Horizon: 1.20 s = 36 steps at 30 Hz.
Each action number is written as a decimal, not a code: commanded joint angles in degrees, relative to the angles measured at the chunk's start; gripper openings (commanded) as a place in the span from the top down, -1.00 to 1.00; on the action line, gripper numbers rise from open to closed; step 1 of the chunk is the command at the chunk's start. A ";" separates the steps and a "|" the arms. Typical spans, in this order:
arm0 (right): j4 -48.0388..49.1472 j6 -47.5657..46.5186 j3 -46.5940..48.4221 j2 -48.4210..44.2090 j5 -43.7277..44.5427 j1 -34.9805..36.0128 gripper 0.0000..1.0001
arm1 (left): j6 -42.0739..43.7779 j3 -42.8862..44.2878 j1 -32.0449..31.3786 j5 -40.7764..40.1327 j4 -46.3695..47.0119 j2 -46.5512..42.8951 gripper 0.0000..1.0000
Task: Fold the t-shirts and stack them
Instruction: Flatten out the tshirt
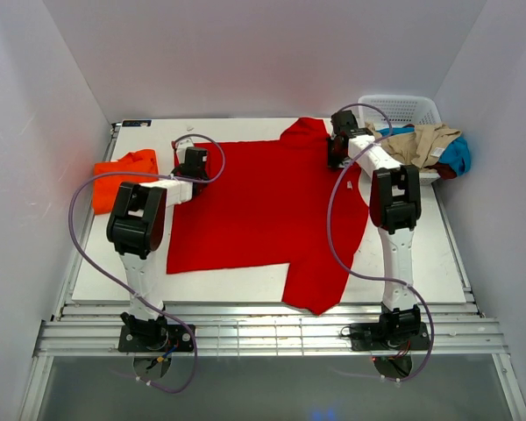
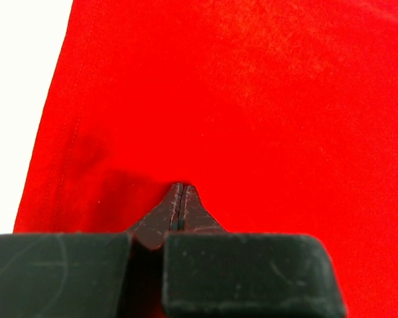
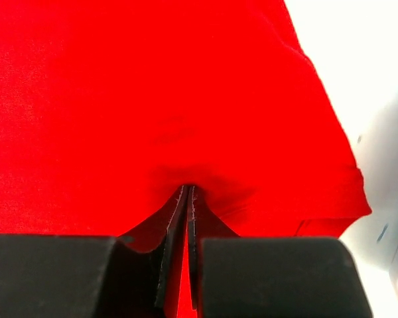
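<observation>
Top view: a red t-shirt (image 1: 263, 206) lies spread flat over the middle of the table (image 1: 438, 254). One sleeve reaches toward the near edge and the other lies at the far edge. Both forearms lie mostly beside the cloth and the grippers hide bits of its edges.

The left gripper (image 1: 193, 164) is at the shirt's left border and the right gripper (image 1: 340, 145) is near the far sleeve. From above, each gripper's fingertips are hidden by its own body.

Left wrist view: the left gripper (image 2: 180, 192) has its fingers pressed together, with a small pucker of red fabric at the tips. The stitched hem runs down the left side of the view, and the table beyond it is washed out to white.

Right wrist view: the right gripper (image 3: 188, 192) is likewise closed, with red cloth visible in the slit between its fingers. The sleeve edge falls off to the right.

A folded orange shirt (image 1: 123, 175) lies at the left edge, toward the far left corner. A white basket (image 1: 403, 110) at the far right corner holds a heap of clothes (image 1: 425, 145) in tan and blue. The garments in the heap can be told apart by colour.
</observation>
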 commanded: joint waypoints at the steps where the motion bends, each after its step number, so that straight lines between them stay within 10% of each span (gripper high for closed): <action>1: -3.72 -1.32 6.69 4.78 -0.46 -1.02 0.83 | 1.07 1.50 1.04 1.80 -5.03 3.11 1.00; 13: 3.92 -4.31 7.07 1.12 -8.35 -1.20 0.47 | 5.01 5.35 1.21 0.14 -4.41 -0.15 1.00; 25: 17.10 -3.08 -33.23 -34.11 -9.18 4.41 0.38 | 4.32 0.72 -2.20 1.38 3.39 -11.55 1.00; 36: 19.39 3.86 -52.96 -42.41 -0.28 13.92 0.42 | 1.69 -5.44 -14.25 6.11 1.30 -20.27 1.00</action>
